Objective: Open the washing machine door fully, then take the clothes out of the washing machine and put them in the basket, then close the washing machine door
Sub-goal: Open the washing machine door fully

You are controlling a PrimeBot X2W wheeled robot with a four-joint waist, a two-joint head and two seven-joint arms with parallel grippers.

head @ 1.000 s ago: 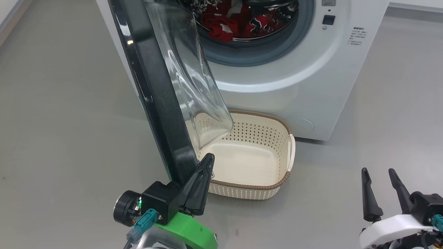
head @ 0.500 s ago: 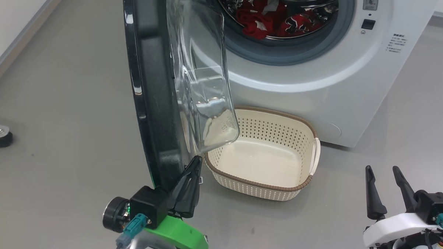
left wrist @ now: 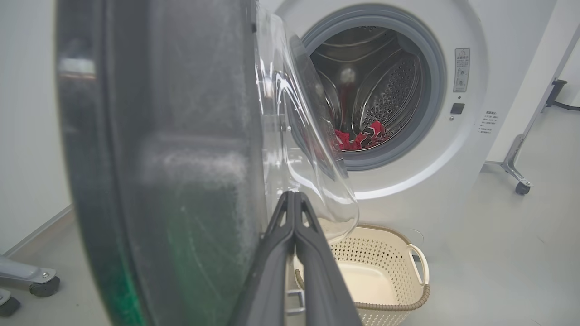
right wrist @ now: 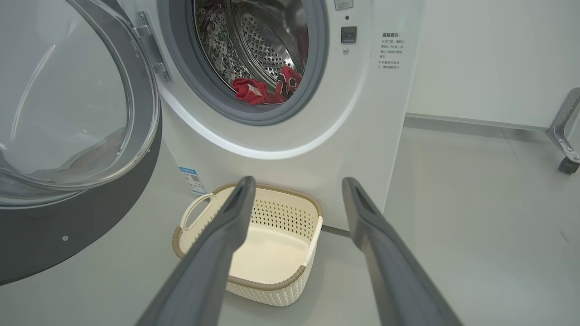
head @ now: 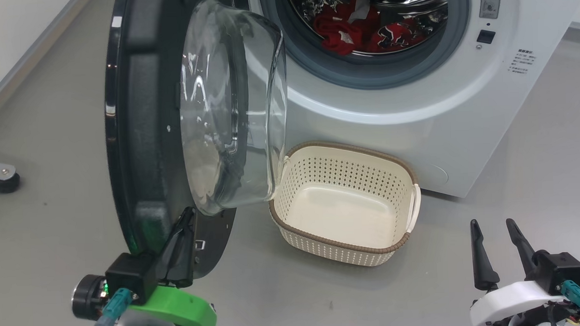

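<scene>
The left gripper (head: 189, 215), fingers pressed together with nothing between them, lies at the near lower edge of the large round glossy-black washing machine door (head: 144, 139), seemingly touching its inner face. The door stands open left of the small cream perforated basket (head: 331, 252); the right gripper (head: 491, 222), near right, gapes empty.

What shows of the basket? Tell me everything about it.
The basket is a small cream plastic tub, rounded-rectangular, with walls perforated by rows of holes, a rim wrapped in brown weave and a white handle on each short side. It stands upright and empty on the grey floor, close before the white front of the washing machine, below the open drum. Whether it touches the machine cannot be told.
</scene>
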